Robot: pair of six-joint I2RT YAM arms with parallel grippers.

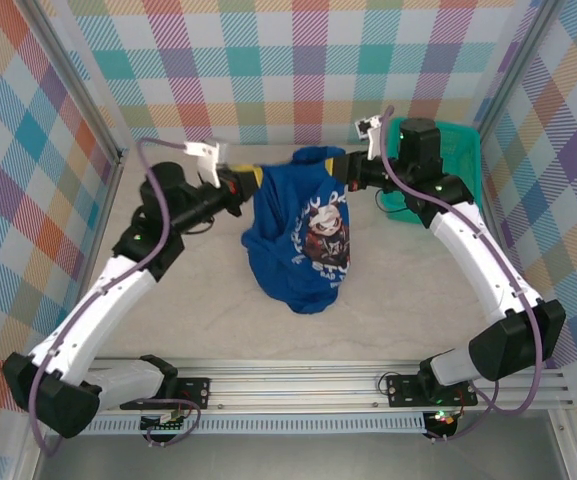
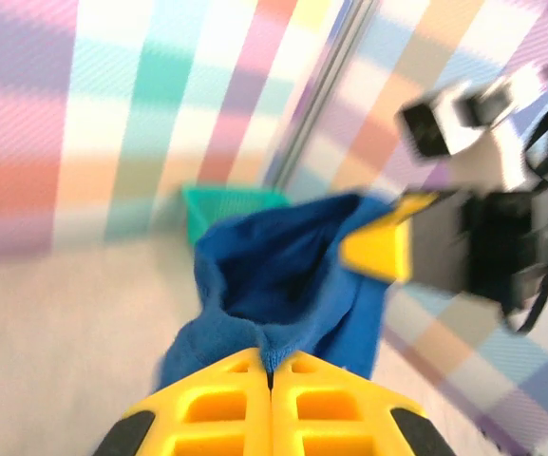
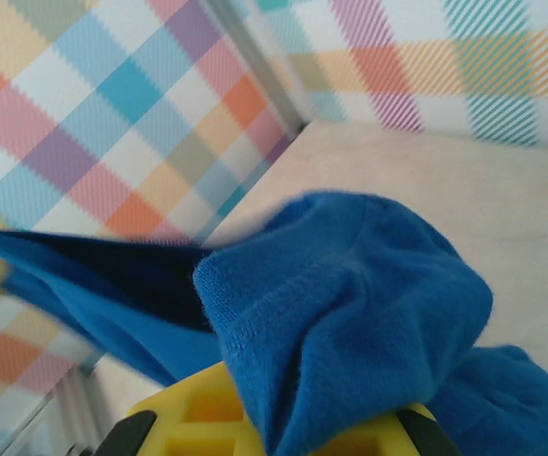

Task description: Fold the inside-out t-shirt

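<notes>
- Rail (image 1: 298, 385): runs across the 6 o'clock edge of the top view and carries both arm bases.
- Table (image 1: 198, 300): pale surface.
- Inside-out t-shirt (image 1: 298, 240): royal blue, hangs at the centre of the table. It is stretched between the two grippers along its top edge, with its lower end bunched low over the surface. A printed graphic (image 1: 325, 228) faces up.
- Left gripper (image 1: 240, 182): at 10 o'clock from the shirt's middle. In its wrist view the yellow fingers are pressed together, clamped on the shirt's edge.
- Right gripper (image 1: 348, 168): at 1 o'clock from the shirt's middle. Blue cloth is folded over its yellow fingers, which are closed on the fabric.
- Teal mesh basket (image 1: 460, 150): at 2 o'clock, in the far right corner behind the right arm, apart from the shirt.
- Checked walls (image 1: 298, 60): enclose the table at 9, 12 and 3 o'clock.
</notes>
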